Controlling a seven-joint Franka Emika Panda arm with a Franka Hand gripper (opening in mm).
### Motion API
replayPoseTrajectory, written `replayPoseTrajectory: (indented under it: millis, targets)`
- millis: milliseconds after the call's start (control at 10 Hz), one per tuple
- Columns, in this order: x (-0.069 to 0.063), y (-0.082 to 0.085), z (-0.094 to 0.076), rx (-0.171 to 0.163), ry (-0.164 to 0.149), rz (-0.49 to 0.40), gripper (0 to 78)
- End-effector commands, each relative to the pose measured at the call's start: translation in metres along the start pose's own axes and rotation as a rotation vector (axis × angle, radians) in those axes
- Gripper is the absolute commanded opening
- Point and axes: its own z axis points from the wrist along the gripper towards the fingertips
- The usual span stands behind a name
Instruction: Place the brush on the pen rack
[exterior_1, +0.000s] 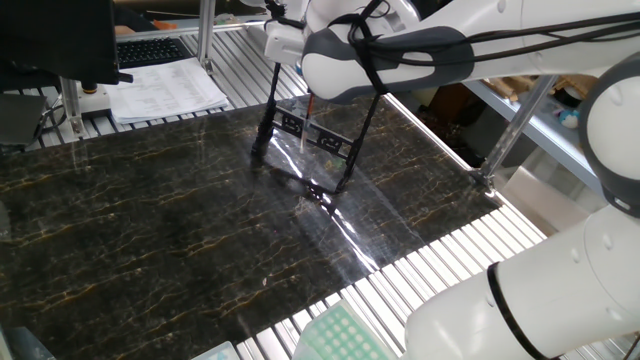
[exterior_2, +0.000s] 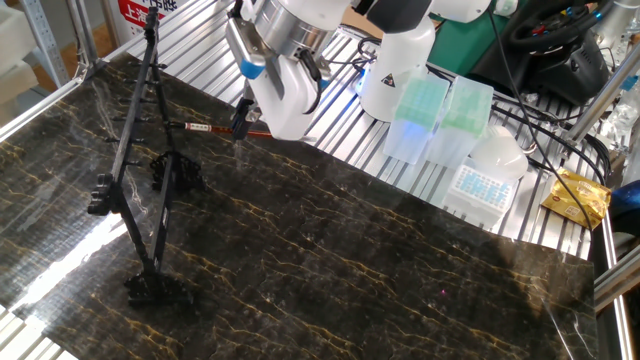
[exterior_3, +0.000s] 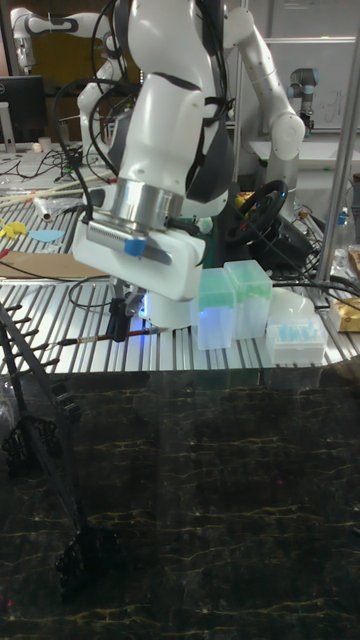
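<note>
My gripper (exterior_2: 241, 122) is shut on the brush (exterior_2: 200, 127), a thin reddish-brown stick held roughly level above the mat's far edge. Its free end points toward the pen rack (exterior_2: 163, 170), a black thin-rod frame standing on the left of the dark marble mat. A small gap separates the brush tip from the rack's rods. In the tall fixed view the gripper (exterior_3: 120, 322) holds the brush (exterior_3: 85, 341) to the right of and above the rack (exterior_3: 85, 555). In the one fixed view the rack (exterior_1: 315, 143) stands behind the arm, which hides the gripper's fingers.
Green pipette-tip boxes (exterior_2: 420, 115), a white tip box (exterior_2: 480, 185) and a yellow packet (exterior_2: 575, 195) sit on the slatted aluminium table beside the robot base. Papers (exterior_1: 165, 90) and a keyboard lie beyond the mat's far corner.
</note>
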Motion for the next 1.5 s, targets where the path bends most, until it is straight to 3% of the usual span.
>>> replayPoseTrajectory:
  millis: [100, 600, 1500]
  targets:
    - [0.000, -0.001, -0.001, -0.003, -0.002, 0.001, 1.1]
    - [0.005, -0.005, -0.003, 0.001, -0.002, -0.003, 1.1]
    - [0.001, -0.015, 0.007, -0.005, -0.011, -0.026, 1.1]
